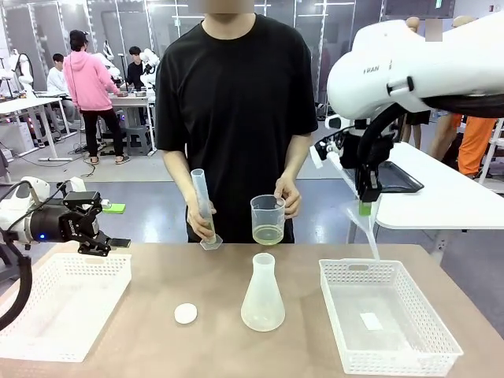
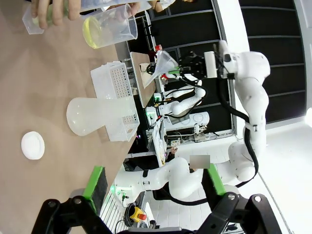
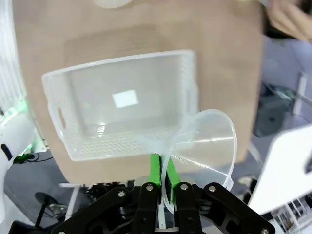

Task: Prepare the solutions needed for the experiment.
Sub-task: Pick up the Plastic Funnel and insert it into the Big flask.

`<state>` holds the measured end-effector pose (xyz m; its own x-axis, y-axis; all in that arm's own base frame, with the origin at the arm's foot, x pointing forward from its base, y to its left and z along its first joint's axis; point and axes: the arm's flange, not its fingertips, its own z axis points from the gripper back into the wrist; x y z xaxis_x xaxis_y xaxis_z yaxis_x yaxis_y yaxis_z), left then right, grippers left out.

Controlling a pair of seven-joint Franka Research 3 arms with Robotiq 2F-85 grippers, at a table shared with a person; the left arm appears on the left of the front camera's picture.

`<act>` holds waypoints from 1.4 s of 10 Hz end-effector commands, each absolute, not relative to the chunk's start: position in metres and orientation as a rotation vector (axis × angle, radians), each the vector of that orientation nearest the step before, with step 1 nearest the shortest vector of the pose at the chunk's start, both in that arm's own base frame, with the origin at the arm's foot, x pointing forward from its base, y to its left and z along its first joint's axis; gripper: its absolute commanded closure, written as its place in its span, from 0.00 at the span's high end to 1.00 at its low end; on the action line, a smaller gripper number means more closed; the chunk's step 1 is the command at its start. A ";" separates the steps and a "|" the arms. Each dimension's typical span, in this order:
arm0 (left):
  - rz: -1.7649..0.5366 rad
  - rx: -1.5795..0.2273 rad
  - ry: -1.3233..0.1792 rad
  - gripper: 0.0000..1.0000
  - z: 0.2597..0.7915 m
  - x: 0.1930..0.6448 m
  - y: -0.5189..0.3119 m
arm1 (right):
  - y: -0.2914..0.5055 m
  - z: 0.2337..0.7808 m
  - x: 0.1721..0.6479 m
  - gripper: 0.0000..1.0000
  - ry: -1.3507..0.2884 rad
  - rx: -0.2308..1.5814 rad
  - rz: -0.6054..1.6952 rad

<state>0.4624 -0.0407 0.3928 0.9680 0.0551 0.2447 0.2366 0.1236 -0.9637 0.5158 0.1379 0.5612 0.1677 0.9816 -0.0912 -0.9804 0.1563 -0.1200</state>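
On the table (image 1: pixel 157 276), white basket (image 1: pixel 358 266) at 3 o'clock of the conical flask (image 1: pixel 263 295). High over that basket's far rim, right gripper (image 1: pixel 365 206) pinching a clear funnel (image 1: pixel 367 227) by its edge, stem down. Best carried toward 9 o'clock with the stem plumb, then lowered slowly into the flask's narrow mouth without nudging the light flask. Left gripper (image 1: pixel 110 224) spread wide, far out at 9 o'clock. Pale yellow solution (image 1: pixel 268 234) low in the beaker (image 1: pixel 268 213) in the person's hand, at 12 o'clock of the flask.

The only lettering is on the white right arm (image 1: pixel 409 67), small dark capitals near its joint that seem to read "RAN"; the scale marks on the measuring cup (image 1: pixel 268 213) are too faint to read.
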 end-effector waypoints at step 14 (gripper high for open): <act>-0.141 -1.445 -0.250 1.00 0.393 0.463 -0.041 | 0.155 0.582 0.467 0.05 -0.173 -0.314 1.249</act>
